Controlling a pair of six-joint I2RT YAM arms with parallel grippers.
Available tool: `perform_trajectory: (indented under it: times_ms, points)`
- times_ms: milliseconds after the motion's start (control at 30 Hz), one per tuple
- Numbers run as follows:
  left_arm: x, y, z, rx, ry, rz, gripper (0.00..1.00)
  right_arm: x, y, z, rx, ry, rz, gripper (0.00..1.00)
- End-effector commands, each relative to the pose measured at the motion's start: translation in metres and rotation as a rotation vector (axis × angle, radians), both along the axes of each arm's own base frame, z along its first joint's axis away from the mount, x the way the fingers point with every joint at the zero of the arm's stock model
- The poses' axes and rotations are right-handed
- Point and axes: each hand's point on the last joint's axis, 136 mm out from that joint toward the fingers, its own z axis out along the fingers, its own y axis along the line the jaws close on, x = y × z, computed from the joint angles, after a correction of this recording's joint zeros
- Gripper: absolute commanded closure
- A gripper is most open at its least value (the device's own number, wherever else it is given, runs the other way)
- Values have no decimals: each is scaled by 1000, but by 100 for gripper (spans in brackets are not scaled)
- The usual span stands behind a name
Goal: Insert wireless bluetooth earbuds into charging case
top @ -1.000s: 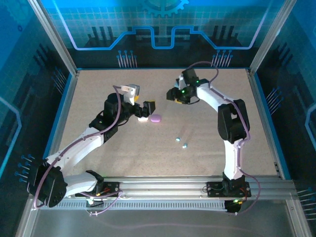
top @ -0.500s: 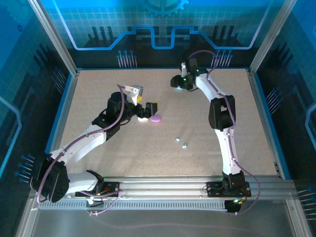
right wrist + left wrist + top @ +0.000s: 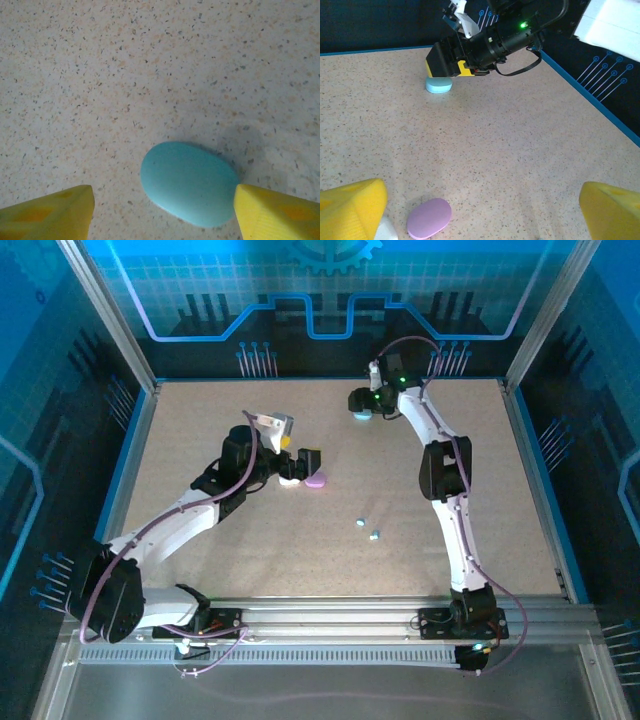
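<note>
Since a second ago the right arm has stretched from the middle of the desk (image 3: 300,560) toward its far edge, carrying the right hand (image 3: 360,410) with it, and its jaws have spread; the left arm has barely shifted. That right hand (image 3: 165,212) now stands released over the blue case (image 3: 189,182), which lies flat and closed near the far edge: in its wrist view one yellow finger (image 3: 277,212) overlaps the case's edge, the other is clear of it. From the left wrist the same hand (image 3: 447,70) shows just above the blue case (image 3: 438,85). The left hand (image 3: 298,465) is left of centre on the desk, also released and grasping nothing, its fingers (image 3: 350,207) wide apart; the purple case (image 3: 429,218) lies on the desk well below them, with the white case (image 3: 385,231) just beside it. The earbuds (image 3: 360,523), two small blue ones close together, lie loose on the desk nearer the near edge, well apart from both hands and from all the cases, as before. The desk is speckled beige with a blue border, inside an enclosure of aluminium posts (image 3: 105,310) and blue-lit patterned panels (image 3: 330,290).
</note>
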Motion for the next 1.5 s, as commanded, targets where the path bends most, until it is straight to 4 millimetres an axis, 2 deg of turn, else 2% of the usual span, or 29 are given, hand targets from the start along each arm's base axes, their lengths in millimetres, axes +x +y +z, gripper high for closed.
perform_trajectory:
  times_ms: [0,167,433,667,833,1000,1167,1467]
  points:
    - [4,-2,14,-11,-29,-18,1,9,-5,-13,27,-1,27,23]
    - [4,-3,14,-16,-25,-20,1,18,-3,-9,39,-42,38,21]
    - [5,-4,13,-17,-23,-23,1,11,13,-12,76,-34,115,23]
    - [4,-3,14,-15,-26,-22,1,-6,24,-20,104,30,158,28]
    - [3,-3,17,-19,-31,-22,1,-21,32,-17,100,62,203,29]
    - [2,-2,19,-22,-36,-20,1,-35,38,-19,26,55,274,29]
    - [0,-1,22,-24,-43,-19,1,-40,35,-25,-65,57,297,30]
    - [0,1,22,-17,-47,-12,1,-45,42,-37,-241,13,370,40]
